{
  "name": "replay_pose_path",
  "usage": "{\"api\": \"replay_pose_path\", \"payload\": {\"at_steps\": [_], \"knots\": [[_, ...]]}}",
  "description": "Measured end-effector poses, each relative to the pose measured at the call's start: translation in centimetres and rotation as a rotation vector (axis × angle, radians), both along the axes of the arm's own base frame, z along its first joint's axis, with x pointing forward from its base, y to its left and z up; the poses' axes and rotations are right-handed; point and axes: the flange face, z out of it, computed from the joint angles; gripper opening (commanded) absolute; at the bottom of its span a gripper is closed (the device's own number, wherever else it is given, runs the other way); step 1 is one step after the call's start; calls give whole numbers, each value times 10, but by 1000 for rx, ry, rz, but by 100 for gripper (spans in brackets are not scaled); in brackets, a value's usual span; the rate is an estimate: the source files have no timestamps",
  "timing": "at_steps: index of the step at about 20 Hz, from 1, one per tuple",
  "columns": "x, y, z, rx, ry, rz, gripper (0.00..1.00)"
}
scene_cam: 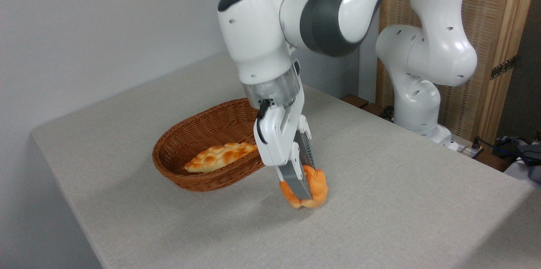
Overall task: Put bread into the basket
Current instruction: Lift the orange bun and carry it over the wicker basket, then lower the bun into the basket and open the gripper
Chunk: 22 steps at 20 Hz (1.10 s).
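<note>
The bread (pixel 318 188), a small orange-golden bun, rests at the table surface just right of the basket. My gripper (pixel 305 191) comes down on it from above, its grey fingers (pixel 296 181) shut on the bun's sides. Left of the gripper sits the oval brown wicker basket (pixel 186 138), and my gripper's white body hides its right end.
A long, paler braided loaf (pixel 222 156) lies inside the basket. The grey cloth-covered table (pixel 401 201) stretches to the right and front. The arm's white base (pixel 422 91) stands at the back right, in front of a wooden screen (pixel 498 28).
</note>
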Motion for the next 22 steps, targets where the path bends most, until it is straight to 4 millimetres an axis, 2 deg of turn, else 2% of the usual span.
{"api": "replay_pose_path", "payload": {"at_steps": [5,7,9,14,15,17,18,20,22], "knots": [[7,-12,54,-129,23,81,56],[7,-32,71,-190,25,151,59],[7,-68,77,-225,24,237,59],[-8,-168,72,-184,48,344,60],[-12,-186,67,-170,57,350,64],[-19,-213,55,-145,68,358,90],[-19,-223,47,-141,62,368,100],[-16,-232,29,-146,36,392,100],[-12,-232,17,-153,21,402,100]]}}
